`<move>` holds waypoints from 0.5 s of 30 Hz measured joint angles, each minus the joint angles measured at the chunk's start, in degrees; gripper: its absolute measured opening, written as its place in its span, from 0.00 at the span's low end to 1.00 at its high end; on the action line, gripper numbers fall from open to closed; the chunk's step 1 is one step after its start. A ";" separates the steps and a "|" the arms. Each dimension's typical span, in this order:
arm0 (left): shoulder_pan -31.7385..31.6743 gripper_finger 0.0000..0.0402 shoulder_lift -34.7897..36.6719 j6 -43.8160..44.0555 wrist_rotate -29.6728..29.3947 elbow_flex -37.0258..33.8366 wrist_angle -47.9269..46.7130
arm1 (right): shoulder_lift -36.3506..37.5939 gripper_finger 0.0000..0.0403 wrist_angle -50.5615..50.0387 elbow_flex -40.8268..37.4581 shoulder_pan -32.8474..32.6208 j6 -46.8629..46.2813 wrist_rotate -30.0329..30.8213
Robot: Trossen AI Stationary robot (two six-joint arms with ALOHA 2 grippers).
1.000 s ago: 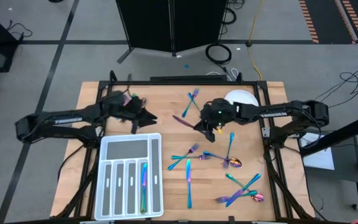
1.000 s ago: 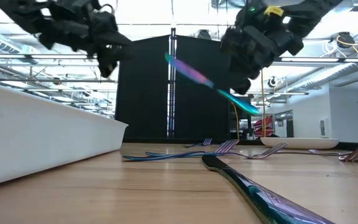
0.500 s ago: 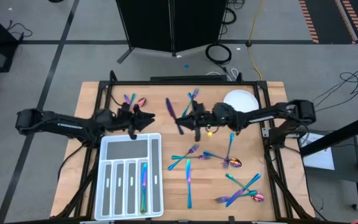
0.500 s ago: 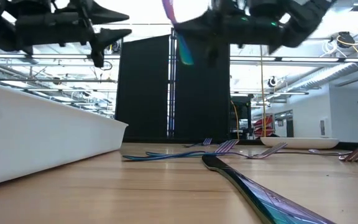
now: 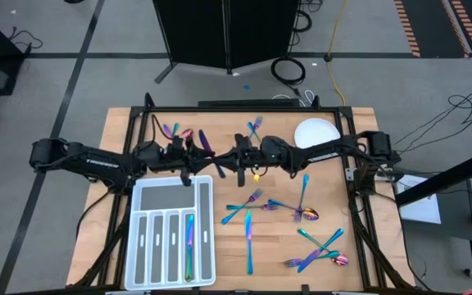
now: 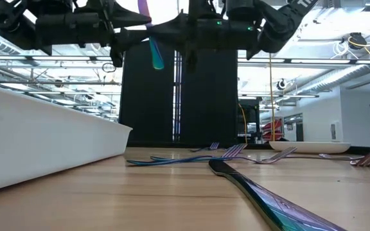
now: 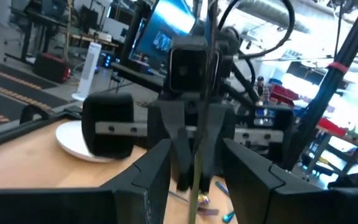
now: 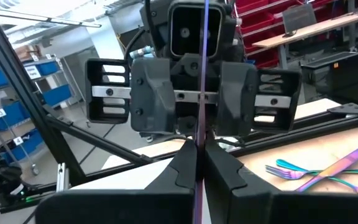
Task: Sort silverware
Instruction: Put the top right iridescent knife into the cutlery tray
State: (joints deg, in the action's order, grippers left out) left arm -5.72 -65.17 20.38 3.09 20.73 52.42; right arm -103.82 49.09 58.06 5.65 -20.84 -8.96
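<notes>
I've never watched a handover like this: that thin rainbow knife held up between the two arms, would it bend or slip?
The knife looks straight edge-on in both wrist views, so it is probably stiff metal. Its glossy finish suggests it could slip, though the right tool is pinched shut on it. Held high near its middle with no visible sag, it is likely light; the left tool stands open around it.

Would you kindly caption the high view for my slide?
Above the table, the right tool passes a knife to the open left tool beside the white tray.

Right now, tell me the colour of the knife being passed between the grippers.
The knife is iridescent: purple at the top shading to teal at its tip, clearest in the low view.
</notes>
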 joint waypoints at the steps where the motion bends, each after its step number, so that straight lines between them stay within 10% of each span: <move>1: -0.04 0.35 0.00 -0.05 -0.17 0.00 0.00 | -0.08 0.00 -0.03 0.05 0.00 -0.28 -0.01; 15: -0.15 0.28 0.00 -1.38 -0.41 0.00 0.02 | -0.10 0.00 -0.04 0.05 -0.09 -1.93 -0.03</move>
State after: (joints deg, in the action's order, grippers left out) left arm -5.87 -65.17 19.00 2.68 20.73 52.45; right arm -103.92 49.06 58.11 5.56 -22.76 -8.99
